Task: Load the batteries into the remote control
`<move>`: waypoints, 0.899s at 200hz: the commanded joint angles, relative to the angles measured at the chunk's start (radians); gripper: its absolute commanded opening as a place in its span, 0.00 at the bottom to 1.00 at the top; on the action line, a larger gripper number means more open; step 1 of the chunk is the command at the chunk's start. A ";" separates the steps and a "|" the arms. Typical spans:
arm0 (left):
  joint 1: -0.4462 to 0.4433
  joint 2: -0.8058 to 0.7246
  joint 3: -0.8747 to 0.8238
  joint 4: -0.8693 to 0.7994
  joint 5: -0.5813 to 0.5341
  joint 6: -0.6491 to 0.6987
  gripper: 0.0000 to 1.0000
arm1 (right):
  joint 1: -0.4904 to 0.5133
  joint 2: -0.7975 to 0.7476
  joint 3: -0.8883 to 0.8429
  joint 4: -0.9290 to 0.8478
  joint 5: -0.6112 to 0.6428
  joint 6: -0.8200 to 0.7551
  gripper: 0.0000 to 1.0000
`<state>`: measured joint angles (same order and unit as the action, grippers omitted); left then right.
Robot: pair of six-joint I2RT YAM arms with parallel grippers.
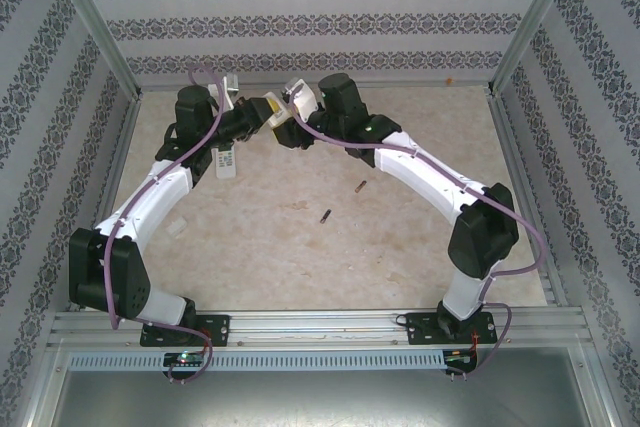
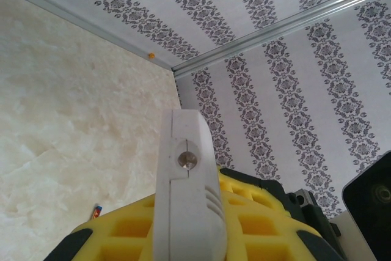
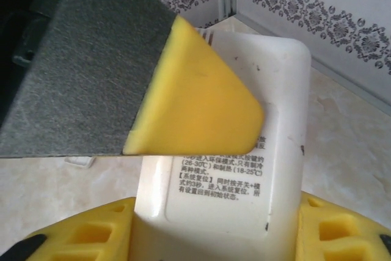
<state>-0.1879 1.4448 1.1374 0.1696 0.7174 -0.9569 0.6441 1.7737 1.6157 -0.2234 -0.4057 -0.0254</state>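
The white remote control (image 1: 277, 114) hangs in the air over the back of the table, between both grippers. My left gripper (image 1: 262, 110) is shut on its broad faces; in the left wrist view the remote (image 2: 183, 200) stands edge-on between the yellow fingers (image 2: 125, 233). My right gripper (image 3: 217, 227) holds the remote's wide body (image 3: 244, 169), printed back facing the camera, with a yellow finger against each side. The left gripper's yellow pad (image 3: 195, 102) crosses the remote's upper part. Two batteries (image 1: 360, 187) (image 1: 325, 215), slim and dark, lie on the table in the middle.
A white piece with a label (image 1: 225, 160) lies under the left arm, and a small white piece (image 1: 178, 227) sits near the left forearm. Patterned walls and metal rails (image 1: 100, 32) close in the table. A tiny red-and-blue object (image 2: 96, 212) lies on the table.
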 commanded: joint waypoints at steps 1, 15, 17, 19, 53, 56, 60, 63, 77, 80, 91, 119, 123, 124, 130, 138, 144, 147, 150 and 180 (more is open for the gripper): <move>-0.001 -0.031 0.031 0.060 0.068 0.038 0.17 | -0.024 -0.010 0.033 -0.025 -0.082 -0.032 0.32; 0.017 -0.052 0.045 -0.005 0.046 0.061 0.62 | -0.039 -0.033 -0.003 -0.064 -0.067 -0.116 0.31; 0.022 -0.057 0.046 -0.021 0.038 0.068 0.67 | -0.042 -0.036 -0.010 -0.072 -0.063 -0.132 0.30; 0.026 -0.062 0.047 -0.036 0.031 0.076 0.71 | -0.044 -0.039 -0.018 -0.080 -0.057 -0.149 0.30; 0.100 -0.212 0.044 -0.439 -0.257 0.294 0.94 | -0.038 0.013 -0.089 -0.316 0.047 -0.550 0.31; 0.104 -0.222 0.039 -0.466 -0.277 0.312 0.95 | -0.035 0.024 -0.088 -0.333 0.055 -0.580 0.31; 0.109 -0.238 0.032 -0.496 -0.304 0.334 0.95 | -0.031 0.039 -0.086 -0.358 0.064 -0.616 0.31; 0.112 -0.248 0.028 -0.514 -0.321 0.348 0.95 | -0.027 0.051 -0.084 -0.373 0.072 -0.642 0.31; 0.120 -0.287 -0.006 -0.574 -0.369 0.385 0.95 | 0.004 0.108 -0.070 -0.428 0.113 -0.781 0.31; 0.121 -0.295 -0.017 -0.578 -0.373 0.390 0.95 | 0.013 0.121 -0.066 -0.438 0.123 -0.809 0.31; 0.122 -0.319 -0.056 -0.579 -0.378 0.392 0.95 | 0.044 0.175 -0.039 -0.457 0.159 -0.871 0.31; 0.122 -0.352 -0.145 -0.535 -0.379 0.337 0.95 | 0.103 0.311 0.037 -0.457 0.126 -0.936 0.34; 0.122 -0.355 -0.151 -0.530 -0.380 0.332 0.95 | 0.112 0.328 0.045 -0.453 0.131 -0.941 0.34; 0.122 -0.355 -0.152 -0.528 -0.380 0.330 0.95 | 0.113 0.333 0.047 -0.451 0.133 -0.942 0.34; 0.122 -0.357 -0.162 -0.524 -0.382 0.325 0.95 | 0.126 0.354 0.058 -0.446 0.141 -0.946 0.34; 0.122 -0.362 -0.171 -0.519 -0.385 0.318 0.95 | 0.136 0.374 0.062 -0.438 0.141 -0.946 0.34; 0.123 -0.364 -0.179 -0.518 -0.389 0.315 0.95 | 0.142 0.382 0.055 -0.424 0.133 -0.940 0.34; 0.122 -0.365 -0.181 -0.518 -0.390 0.314 0.95 | 0.144 0.384 0.050 -0.416 0.130 -0.934 0.35; 0.122 -0.366 -0.183 -0.519 -0.390 0.314 0.95 | 0.145 0.385 0.046 -0.410 0.127 -0.930 0.36; 0.124 -0.367 -0.200 -0.562 -0.391 0.318 0.96 | 0.170 0.385 -0.015 -0.385 0.170 -0.908 0.51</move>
<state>-0.0696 1.0962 0.9463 -0.3565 0.3450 -0.6403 0.8074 2.1731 1.6276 -0.6281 -0.2714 -0.9188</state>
